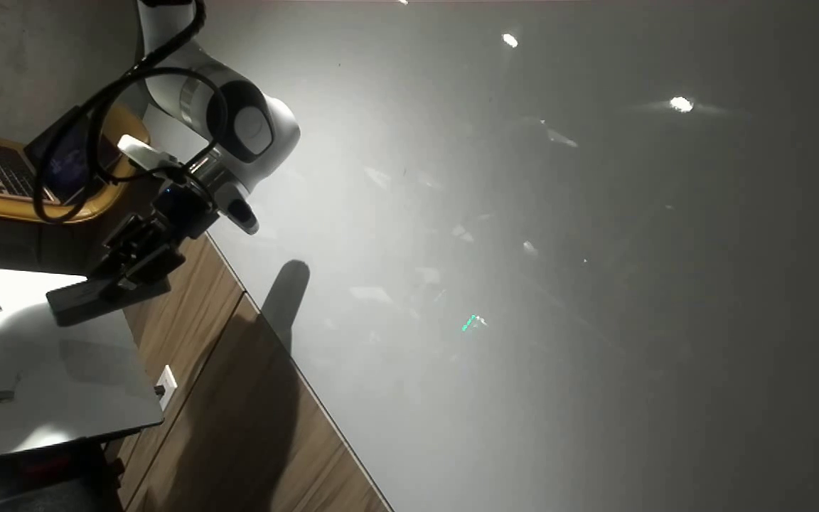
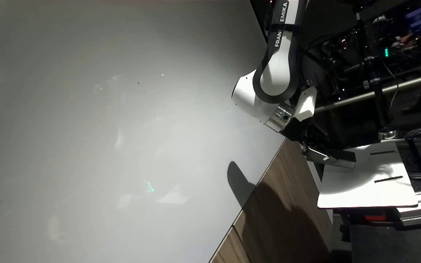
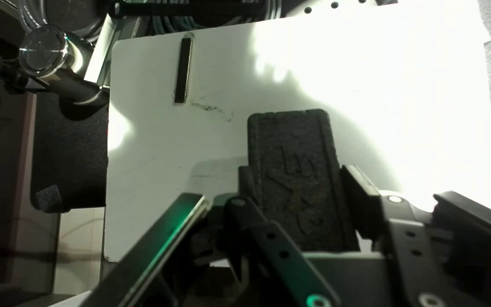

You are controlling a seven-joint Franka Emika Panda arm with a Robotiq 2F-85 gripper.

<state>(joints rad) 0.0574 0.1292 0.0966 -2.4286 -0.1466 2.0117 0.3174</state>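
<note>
My gripper (image 3: 298, 182) is shut on a dark grey, felt-like block (image 3: 290, 140), with one finger pressed against each long side. The block looks like an eraser and has scratched lines and a faint yellowish stain on its face. It sticks out past the fingertips, above a white plate (image 3: 151, 140). In both exterior views the gripper (image 1: 131, 267) (image 2: 318, 148) holds the block (image 1: 72, 302) (image 2: 343, 157) in the air over or beside the plate (image 1: 89, 398) (image 2: 364, 191). I cannot tell the exact gap between block and plate.
A large glossy grey panel (image 1: 523, 370) (image 2: 122, 120) with light reflections and faint smudges stands beside the arm. Wood panels (image 1: 239, 412) (image 2: 283, 193) border it. A laptop (image 1: 1, 167) sits on a yellow seat. Black cable loops (image 1: 45, 167) hang from the arm. A metal post (image 3: 43, 51) stands by the plate.
</note>
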